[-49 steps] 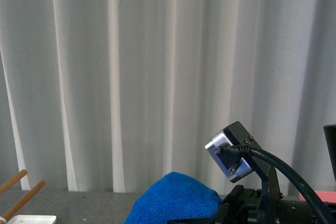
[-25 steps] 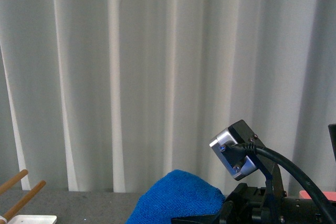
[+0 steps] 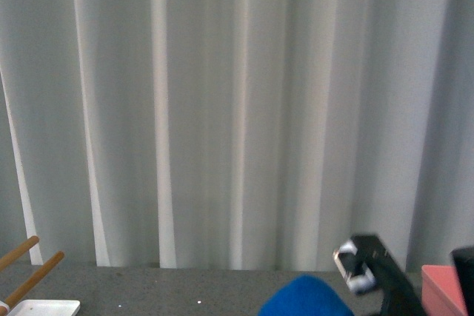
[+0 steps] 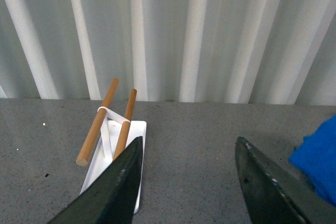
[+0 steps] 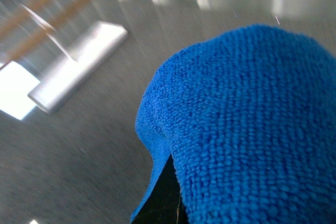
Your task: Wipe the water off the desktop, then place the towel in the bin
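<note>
**Towel (image 3: 304,300) and right arm shifted right and lower since a second ago**

Far left: flat white tray (image 4: 113,169) with two round wooden sticks (image 4: 100,121) leaning up from it.
Left end effector (image 4: 189,182): dark tapered fingers spread wide, holding nothing, above the speckled grey tabletop (image 4: 199,124).
Centre-right: towel, royal blue, thick looped terry, bunched into a dome and lifted off the tabletop.
Right end effector (image 5: 164,196): clamped on the towel, fingers almost wholly hidden under the cloth.
Far right: bin (image 3: 443,290), salmon-pink plastic, straight-walled, near the towel.
</note>
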Robot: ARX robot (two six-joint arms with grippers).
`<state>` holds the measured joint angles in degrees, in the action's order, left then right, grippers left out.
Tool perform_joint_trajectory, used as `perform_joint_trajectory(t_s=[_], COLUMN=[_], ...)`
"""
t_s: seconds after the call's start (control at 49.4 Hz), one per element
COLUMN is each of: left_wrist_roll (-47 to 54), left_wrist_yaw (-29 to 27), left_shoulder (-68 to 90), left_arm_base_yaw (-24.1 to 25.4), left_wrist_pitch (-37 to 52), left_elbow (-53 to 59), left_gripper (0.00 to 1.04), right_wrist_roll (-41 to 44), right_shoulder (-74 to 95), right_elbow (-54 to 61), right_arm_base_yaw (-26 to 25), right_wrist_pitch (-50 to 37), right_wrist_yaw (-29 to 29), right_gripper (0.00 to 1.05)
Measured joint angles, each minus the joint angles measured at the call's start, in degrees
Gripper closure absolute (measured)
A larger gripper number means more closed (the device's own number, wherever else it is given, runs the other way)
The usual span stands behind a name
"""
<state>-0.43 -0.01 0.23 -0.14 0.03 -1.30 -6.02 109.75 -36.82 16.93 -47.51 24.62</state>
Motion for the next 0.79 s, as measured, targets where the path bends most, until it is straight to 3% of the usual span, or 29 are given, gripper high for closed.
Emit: perform_joint_trajectory(t_s=[0.142, 0.324, 0.79], left_wrist_roll=[0.00, 0.07, 0.13], left_wrist_yaw=[0.00, -0.02, 0.00], left_shoulder=[0.00, 0.00, -0.04], left_arm_base_yaw=[0.00, 0.00, 0.00], left_wrist_pitch=[0.00, 0.00, 0.00], left_elbow=[0.00, 0.00, 0.00], left_gripper=[0.30, 0.05, 0.07], right_wrist_roll=[5.42, 9.75, 21.84], right_shoulder=[5.31, 8.39, 12.76], right_elbow=[-3.23, -8.74, -22.58], right_arm_base_yaw=[1.18, -0.02, -3.41], right_wrist_pitch=[13.94, 28.28, 41.79], right_wrist_yaw=[-10.84, -20.24, -26.18], right_gripper=[0.99, 0.99, 0.99])
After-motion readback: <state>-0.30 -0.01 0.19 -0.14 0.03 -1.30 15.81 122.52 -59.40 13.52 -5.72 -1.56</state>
